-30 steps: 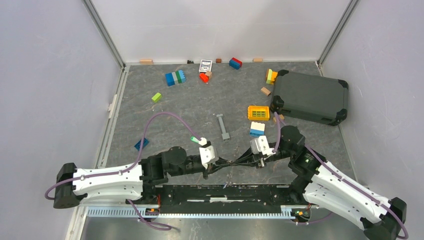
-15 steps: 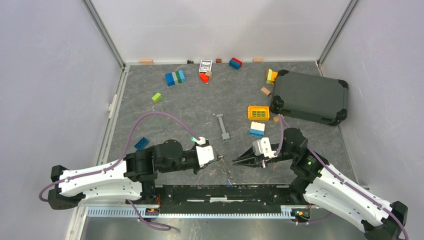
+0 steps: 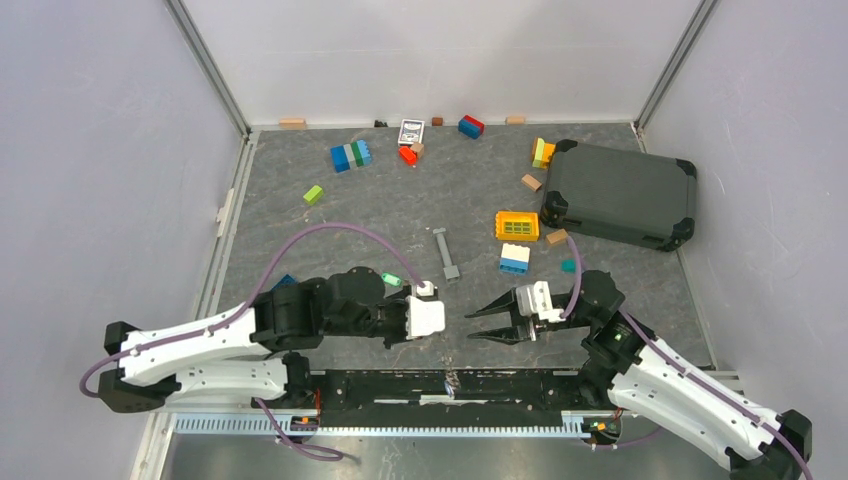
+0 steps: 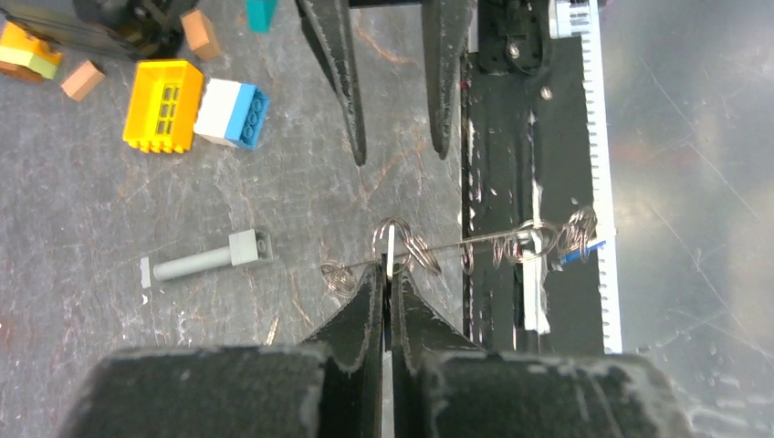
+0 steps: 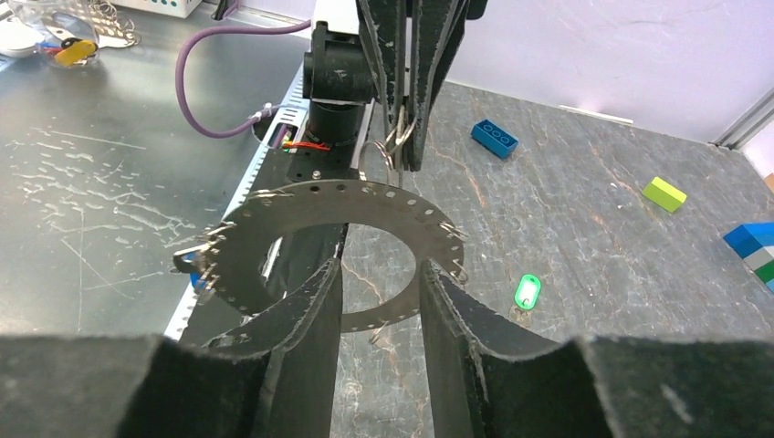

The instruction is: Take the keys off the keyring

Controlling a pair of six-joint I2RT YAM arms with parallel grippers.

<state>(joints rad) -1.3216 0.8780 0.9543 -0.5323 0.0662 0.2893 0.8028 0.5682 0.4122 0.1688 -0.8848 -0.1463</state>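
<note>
Now the left end effector [image 4: 390, 272] pinches the keyring [image 5: 274, 205] over the near edge of the surface [image 3: 380, 210]. The right end effector [image 3: 470, 327] is partly open, just right of it. A green key [image 5: 525, 292] lies apart.

Dark grey case [image 3: 620, 193] is lying far right, yellow grid block [image 3: 517, 225] sitting just beside it, grey bar [image 3: 446, 253] lying mid-table.

Bright even light, soft shadows, mild glare

Silver keyring [image 4: 406, 248], green-headed key [image 5: 527, 292], yellow grid block [image 3: 517, 224], grey veined table [image 3: 380, 210].
</note>
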